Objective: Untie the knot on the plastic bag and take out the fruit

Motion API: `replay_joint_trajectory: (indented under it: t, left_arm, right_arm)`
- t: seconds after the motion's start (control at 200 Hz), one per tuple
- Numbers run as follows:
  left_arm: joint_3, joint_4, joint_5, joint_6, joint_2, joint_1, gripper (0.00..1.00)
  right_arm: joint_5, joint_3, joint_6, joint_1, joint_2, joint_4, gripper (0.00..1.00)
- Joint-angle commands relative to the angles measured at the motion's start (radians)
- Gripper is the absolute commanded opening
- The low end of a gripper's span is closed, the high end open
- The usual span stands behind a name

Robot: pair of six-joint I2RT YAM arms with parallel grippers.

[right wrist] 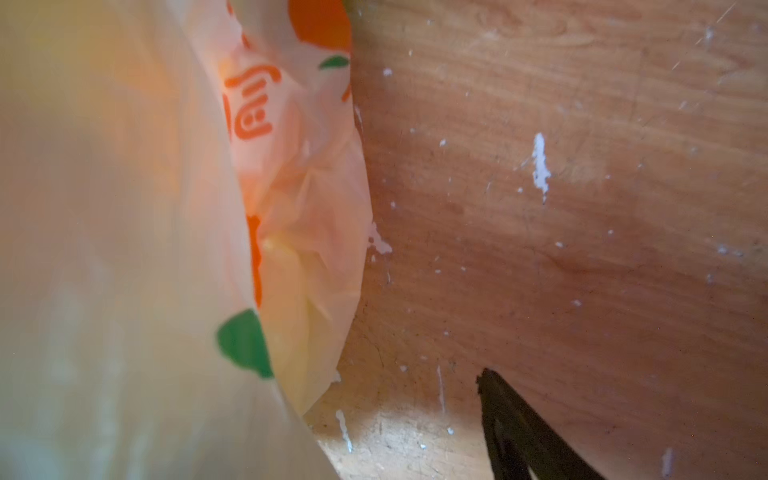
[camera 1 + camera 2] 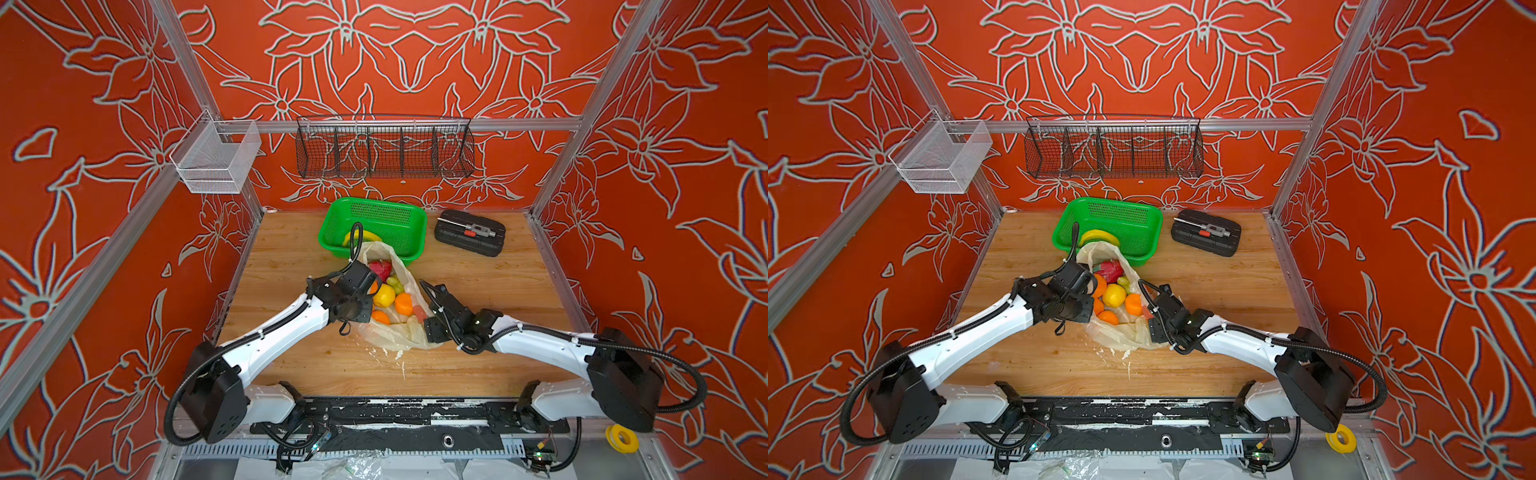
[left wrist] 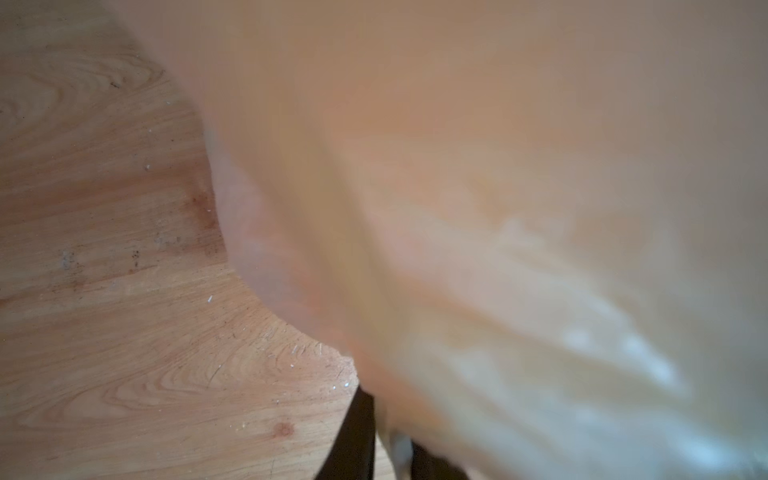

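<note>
In both top views we're looking steeply down from high at the front over the whole wooden table, sharing nearly identical coverage. Both wrist cameras are sitting very close, facing the plastic bag and table, blurry.

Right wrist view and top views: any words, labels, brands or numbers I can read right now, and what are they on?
plastic bag: orange printed characters beside orange-and-green fruit pictures; stylised, turned sideways and creased, so not readable.
black tool case: no marking legible at this size.
yellow roll: no text visible.
Nothing can be quoted, and no other writing shows in any view.
</note>
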Motion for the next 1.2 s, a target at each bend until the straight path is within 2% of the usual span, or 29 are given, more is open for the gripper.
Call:
replay_joint_trajectory:
  t: [0.0, 0.15, 0.24, 0.375, 0.42, 0.485, 0.611, 0.736, 0.896, 1.196]
  left_arm:
    - [-0.088, 0.01, 0.021, -0.062, -0.043, -0.003, 0.1]
    - [-0.188, 0.024, 0.029, -0.115, -0.105, -0.004, 0.09]
    - [-0.209, 0.013, -0.004, -0.156, -0.108, -0.003, 0.09]
    - [-0.234, 0.02, -0.031, -0.191, -0.116, -0.003, 0.14]
    - [-0.24, 0.034, -0.025, -0.194, -0.128, -0.003, 0.18]
    - [-0.242, 0.044, -0.021, -0.195, -0.148, -0.003, 0.28]
    - [-0.231, 0.032, -0.035, -0.197, -0.21, -0.003, 0.41]
    - [-0.219, 0.017, -0.052, -0.196, -0.302, -0.003, 0.47]
    - [-0.216, 0.019, -0.058, -0.201, -0.406, -0.003, 0.5]
    - [-0.201, -0.02, -0.035, -0.189, -0.57, -0.002, 0.54]
  right_arm:
    - [-0.034, 0.002, 0.02, 0.005, -0.038, 0.021, 0.83]
    - [0.014, 0.044, 0.015, 0.005, -0.107, -0.039, 0.86]
    - [0.017, 0.072, 0.009, 0.006, -0.166, -0.04, 0.86]
    - [0.022, 0.127, -0.002, 0.007, -0.23, -0.001, 0.88]
    - [0.021, 0.152, -0.003, 0.007, -0.239, 0.01, 0.89]
    - [-0.008, 0.19, -0.019, 0.007, -0.238, 0.029, 0.88]
    - [-0.081, 0.266, -0.058, 0.025, -0.197, 0.059, 0.87]
    - [-0.133, 0.321, -0.099, 0.055, -0.14, 0.085, 0.84]
    - [-0.194, 0.362, -0.167, 0.093, -0.05, 0.148, 0.78]
    - [-0.202, 0.459, -0.303, 0.117, 0.212, 0.245, 0.8]
